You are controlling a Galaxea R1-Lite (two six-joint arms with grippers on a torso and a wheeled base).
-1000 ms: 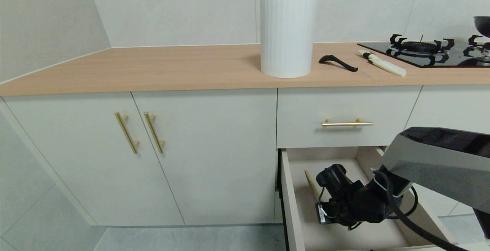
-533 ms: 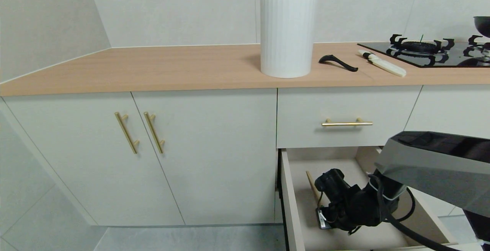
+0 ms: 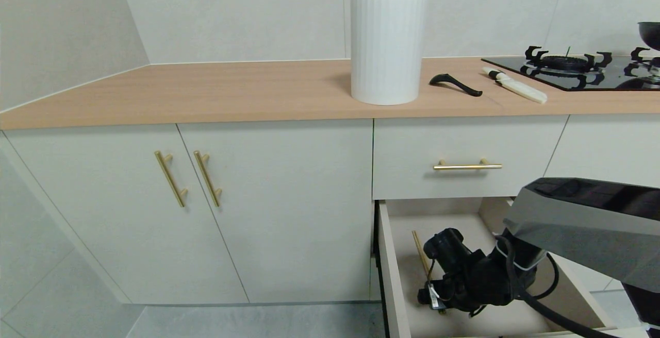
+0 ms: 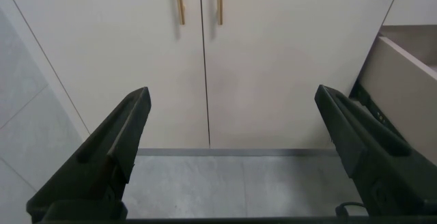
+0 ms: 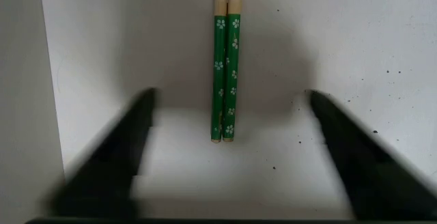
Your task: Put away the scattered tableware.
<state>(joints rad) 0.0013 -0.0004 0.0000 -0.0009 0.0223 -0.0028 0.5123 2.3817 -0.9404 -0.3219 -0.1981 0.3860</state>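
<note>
On the light wooden counter (image 3: 206,90), take the tall white ribbed cylinder (image 3: 389,47) as the dial's centre. The black curved plastic spoon (image 3: 455,83) lies at 3 o'clock, the cream sheathed knife (image 3: 514,85) farther along that line, and the black glass gas hob (image 3: 572,72) beyond it at 2 o'clock. Under the counter, the pale double cabinet doors (image 3: 273,209) are at 7 o'clock and the closed pale drawer (image 3: 464,142) at 5 o'clock, with the open pale drawer (image 3: 388,271) directly below it. In that open drawer the pair of green-ended wooden chopsticks (image 5: 225,74) lies beside the 9 o'clock wall, and the black right end effector (image 5: 225,156) hangs over their near end, one finger on each side, well apart from them.
</note>
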